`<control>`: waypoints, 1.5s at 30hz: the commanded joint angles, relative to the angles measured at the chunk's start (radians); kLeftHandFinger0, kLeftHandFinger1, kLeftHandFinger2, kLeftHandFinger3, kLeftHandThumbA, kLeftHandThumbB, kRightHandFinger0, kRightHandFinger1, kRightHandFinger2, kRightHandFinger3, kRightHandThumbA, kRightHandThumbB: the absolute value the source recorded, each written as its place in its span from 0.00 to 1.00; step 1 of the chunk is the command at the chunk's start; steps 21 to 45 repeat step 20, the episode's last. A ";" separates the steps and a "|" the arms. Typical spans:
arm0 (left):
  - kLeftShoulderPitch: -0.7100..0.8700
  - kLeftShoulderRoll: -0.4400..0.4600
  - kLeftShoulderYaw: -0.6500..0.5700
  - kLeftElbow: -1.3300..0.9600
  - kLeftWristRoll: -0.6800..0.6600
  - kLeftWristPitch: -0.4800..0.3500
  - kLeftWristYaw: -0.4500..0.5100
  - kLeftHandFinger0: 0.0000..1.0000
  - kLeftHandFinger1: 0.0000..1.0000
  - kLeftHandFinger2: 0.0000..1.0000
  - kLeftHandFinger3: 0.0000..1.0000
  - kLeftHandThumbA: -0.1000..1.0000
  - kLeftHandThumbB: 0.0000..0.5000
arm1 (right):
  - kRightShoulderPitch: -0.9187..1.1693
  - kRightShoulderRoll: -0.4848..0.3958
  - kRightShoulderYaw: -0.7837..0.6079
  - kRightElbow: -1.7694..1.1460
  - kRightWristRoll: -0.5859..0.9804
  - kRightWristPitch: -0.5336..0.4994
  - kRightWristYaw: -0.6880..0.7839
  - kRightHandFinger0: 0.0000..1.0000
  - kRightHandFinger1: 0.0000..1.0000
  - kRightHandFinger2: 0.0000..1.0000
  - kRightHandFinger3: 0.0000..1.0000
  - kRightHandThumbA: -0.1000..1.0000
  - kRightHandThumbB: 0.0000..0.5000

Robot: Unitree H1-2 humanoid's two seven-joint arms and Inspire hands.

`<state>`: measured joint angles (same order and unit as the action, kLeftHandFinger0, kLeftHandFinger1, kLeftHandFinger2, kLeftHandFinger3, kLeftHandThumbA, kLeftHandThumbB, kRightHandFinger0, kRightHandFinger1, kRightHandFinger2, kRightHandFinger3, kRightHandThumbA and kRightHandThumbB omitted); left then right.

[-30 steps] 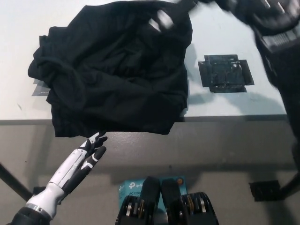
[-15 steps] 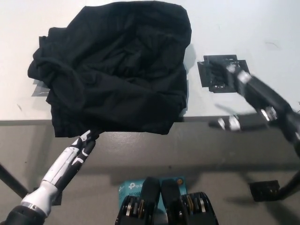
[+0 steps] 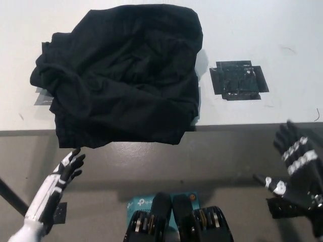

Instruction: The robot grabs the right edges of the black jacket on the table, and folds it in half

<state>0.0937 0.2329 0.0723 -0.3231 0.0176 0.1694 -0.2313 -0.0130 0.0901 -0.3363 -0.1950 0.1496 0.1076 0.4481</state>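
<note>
The black jacket (image 3: 121, 75) lies bunched and doubled over on the white table (image 3: 252, 30), its lower hem hanging over the front edge. My white left hand (image 3: 58, 179) is low at the lower left, below the table edge, open with fingers spread and holding nothing. At the lower right my black right hand (image 3: 295, 161) sits below the table edge, open and empty, well away from the jacket.
A patch of black tape (image 3: 238, 80) is stuck on the table right of the jacket. The table's front edge (image 3: 242, 127) runs across the picture's middle. A teal box (image 3: 139, 204) sits on the floor below.
My right arm has pulled back from above the jacket's far right corner, down past the tape patch to below the table edge. My left hand has moved leftward.
</note>
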 commanded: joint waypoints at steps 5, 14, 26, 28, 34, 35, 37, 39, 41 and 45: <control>0.064 -0.025 0.026 -0.042 -0.037 -0.107 0.035 1.00 1.00 1.00 1.00 1.00 0.10 | 0.090 -0.036 0.053 0.067 0.041 -0.155 -0.037 1.00 1.00 1.00 1.00 1.00 0.30; 0.101 -0.075 0.033 -0.019 -0.022 -0.157 0.061 1.00 1.00 1.00 1.00 1.00 0.15 | 0.149 -0.069 0.126 0.087 0.040 -0.210 -0.045 1.00 1.00 1.00 1.00 1.00 0.26; 0.094 -0.094 0.042 -0.008 -0.028 -0.179 0.071 1.00 1.00 1.00 1.00 1.00 0.04 | 0.139 -0.086 0.155 0.097 0.035 -0.232 -0.064 1.00 1.00 1.00 1.00 1.00 0.27; 0.094 -0.094 0.042 -0.008 -0.028 -0.179 0.071 1.00 1.00 1.00 1.00 1.00 0.04 | 0.139 -0.086 0.155 0.097 0.035 -0.232 -0.064 1.00 1.00 1.00 1.00 1.00 0.27; 0.094 -0.094 0.042 -0.008 -0.028 -0.179 0.071 1.00 1.00 1.00 1.00 1.00 0.04 | 0.139 -0.086 0.155 0.097 0.035 -0.232 -0.064 1.00 1.00 1.00 1.00 1.00 0.27; 0.094 -0.094 0.042 -0.008 -0.028 -0.179 0.071 1.00 1.00 1.00 1.00 1.00 0.04 | 0.139 -0.086 0.155 0.097 0.035 -0.232 -0.064 1.00 1.00 1.00 1.00 1.00 0.27; 0.094 -0.094 0.042 -0.008 -0.028 -0.179 0.071 1.00 1.00 1.00 1.00 1.00 0.04 | 0.139 -0.086 0.155 0.097 0.035 -0.232 -0.064 1.00 1.00 1.00 1.00 1.00 0.27; 0.094 -0.094 0.042 -0.008 -0.028 -0.179 0.071 1.00 1.00 1.00 1.00 1.00 0.04 | 0.139 -0.086 0.155 0.097 0.035 -0.232 -0.064 1.00 1.00 1.00 1.00 1.00 0.27; 0.094 -0.094 0.042 -0.008 -0.028 -0.179 0.071 1.00 1.00 1.00 1.00 1.00 0.04 | 0.139 -0.086 0.155 0.097 0.035 -0.232 -0.064 1.00 1.00 1.00 1.00 1.00 0.27; 0.094 -0.094 0.042 -0.008 -0.028 -0.179 0.071 1.00 1.00 1.00 1.00 1.00 0.04 | 0.139 -0.086 0.155 0.097 0.035 -0.232 -0.064 1.00 1.00 1.00 1.00 1.00 0.27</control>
